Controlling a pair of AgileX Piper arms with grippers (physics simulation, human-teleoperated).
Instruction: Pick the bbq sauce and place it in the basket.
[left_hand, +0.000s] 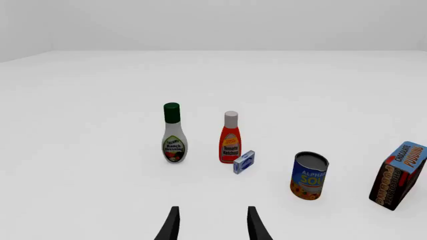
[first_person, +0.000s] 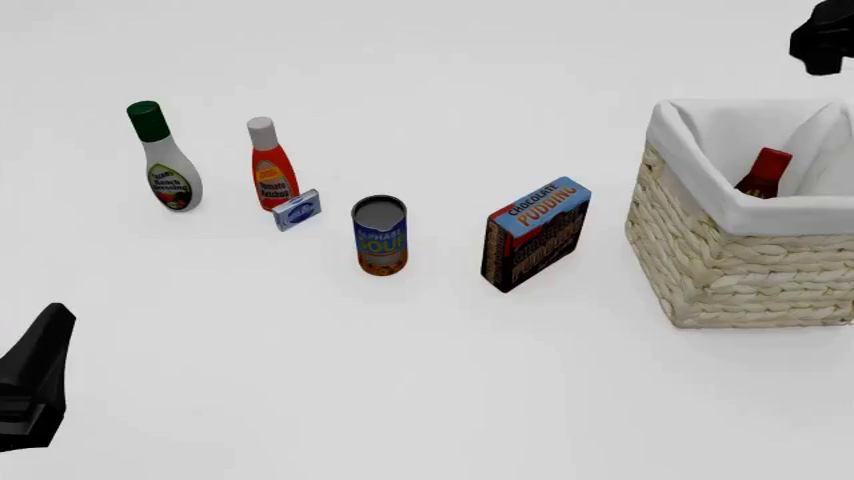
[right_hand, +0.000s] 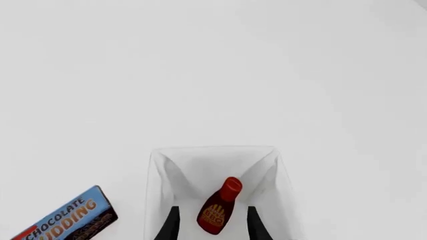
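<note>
The bbq sauce, a dark reddish-brown bottle with a red cap, leans inside the basket, a woven straw basket with white lining at the right. In the right wrist view the bottle lies tilted in the basket, cap pointing away. My right gripper is open above the basket, its fingers apart on either side of the bottle and not touching it; it shows only partly in the front view. My left gripper is open and empty at the near left.
A white ranch bottle with a green cap, an orange-red ketchup bottle with a white cap, a small blue box, a soup can and a chocolate pudding box stand in a row left of the basket.
</note>
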